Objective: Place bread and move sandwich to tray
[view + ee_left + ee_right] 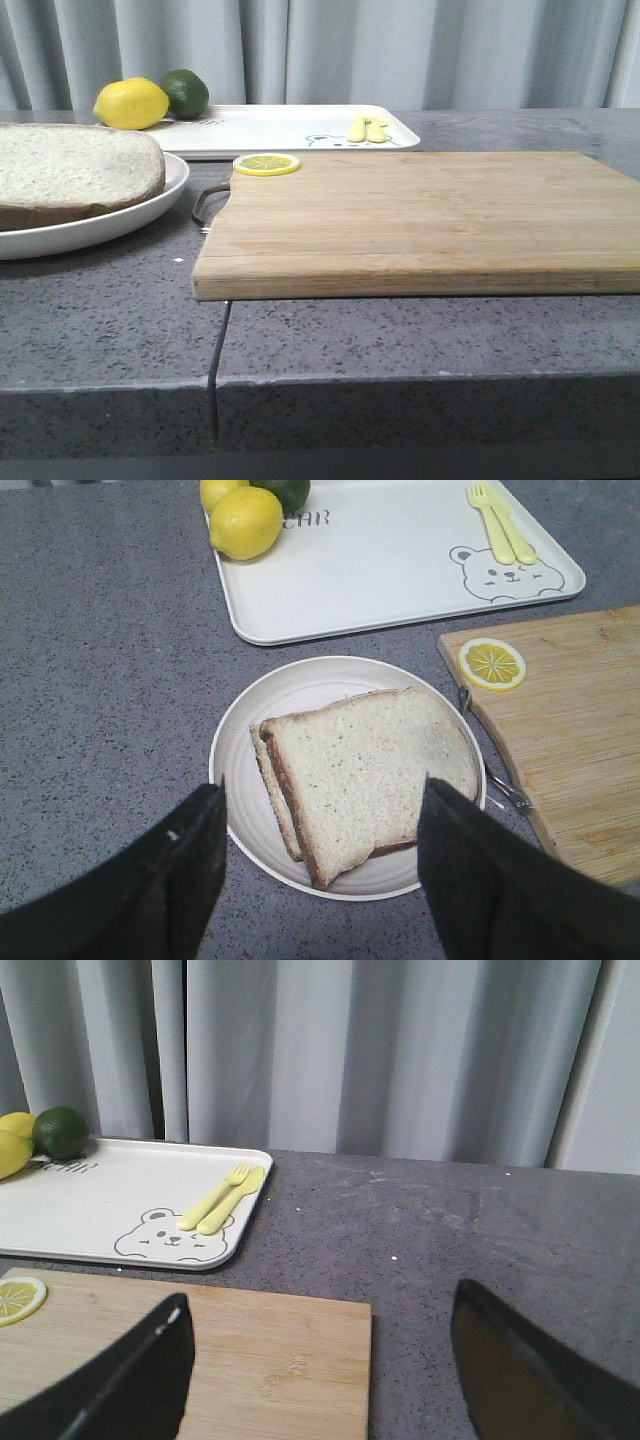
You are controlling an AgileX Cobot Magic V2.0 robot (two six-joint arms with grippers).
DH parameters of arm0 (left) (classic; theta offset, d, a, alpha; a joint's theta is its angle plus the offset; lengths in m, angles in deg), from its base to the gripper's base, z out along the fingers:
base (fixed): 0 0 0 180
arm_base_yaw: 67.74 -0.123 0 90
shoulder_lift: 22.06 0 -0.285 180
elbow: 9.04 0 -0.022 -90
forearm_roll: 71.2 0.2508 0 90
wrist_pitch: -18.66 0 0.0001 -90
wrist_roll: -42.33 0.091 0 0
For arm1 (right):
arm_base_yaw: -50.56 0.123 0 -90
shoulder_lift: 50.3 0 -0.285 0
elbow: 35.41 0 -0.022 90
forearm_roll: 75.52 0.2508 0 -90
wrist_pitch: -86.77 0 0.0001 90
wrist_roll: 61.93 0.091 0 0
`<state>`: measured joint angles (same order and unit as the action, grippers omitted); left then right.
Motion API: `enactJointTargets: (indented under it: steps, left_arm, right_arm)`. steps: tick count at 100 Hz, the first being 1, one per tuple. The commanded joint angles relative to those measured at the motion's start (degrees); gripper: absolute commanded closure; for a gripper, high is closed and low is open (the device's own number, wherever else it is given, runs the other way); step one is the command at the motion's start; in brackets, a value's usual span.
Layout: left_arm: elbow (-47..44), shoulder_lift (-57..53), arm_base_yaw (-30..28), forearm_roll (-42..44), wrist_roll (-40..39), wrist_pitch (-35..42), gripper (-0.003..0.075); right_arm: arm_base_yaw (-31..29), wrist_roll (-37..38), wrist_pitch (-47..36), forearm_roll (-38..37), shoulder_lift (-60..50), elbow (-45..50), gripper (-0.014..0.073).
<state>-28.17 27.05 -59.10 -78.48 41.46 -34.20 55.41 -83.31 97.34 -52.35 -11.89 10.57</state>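
Note:
A round white plate (pixel 240 742) holds two stacked slices of pale, brown-crusted bread. The top slice of bread (pixel 372 765) lies slightly offset on the lower slice (pixel 268 780). No fried egg shows between them. The plate (pixel 120 222) and bread (pixel 70 165) also show at the left of the front view. My left gripper (pixel 323 788) is open and empty, hovering above the near side of the plate. My right gripper (pixel 322 1295) is open and empty over the cutting board's corner. The white tray (pixel 390 570) with its bear drawing lies beyond the plate, and shows too in the front view (pixel 280 128) and the right wrist view (pixel 110 1200).
A wooden cutting board (pixel 420 215) lies right of the plate, with a lemon slice (pixel 266 164) at its far left corner. On the tray stand a lemon (pixel 131 104), a lime (pixel 186 92) and a yellow fork and spoon (pixel 367 128). Grey curtains hang behind the table.

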Motion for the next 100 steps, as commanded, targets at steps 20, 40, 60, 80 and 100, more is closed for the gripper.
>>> enactJointTargets:
  steps: [20, 40, 60, 80, 100]
  left_arm:
    - [1.93, 0.31, 0.4, -0.66, -0.05, 3.63, 0.0335]
    - [1.93, 0.31, 0.4, -0.66, -0.05, 3.63, 0.0335]
    - [1.93, 0.31, 0.4, -0.66, -0.05, 3.63, 0.0335]
    - [1.93, 0.31, 0.4, -0.66, -0.05, 3.63, 0.0335]
    - [1.93, 0.31, 0.4, -0.66, -0.05, 3.63, 0.0335]
  right_arm:
    - [-0.24, -0.7, -5.12, -0.36, -0.02, -1.42, 0.0052]
    - [-0.24, -0.7, -5.12, -0.36, -0.02, -1.42, 0.0052]
    - [-0.24, -0.7, -5.12, -0.36, -0.02, -1.42, 0.0052]
    - [-0.24, -0.7, -5.12, -0.36, -0.02, -1.42, 0.0052]
    - [-0.24, -0.7, -5.12, -0.36, -0.02, -1.42, 0.0052]
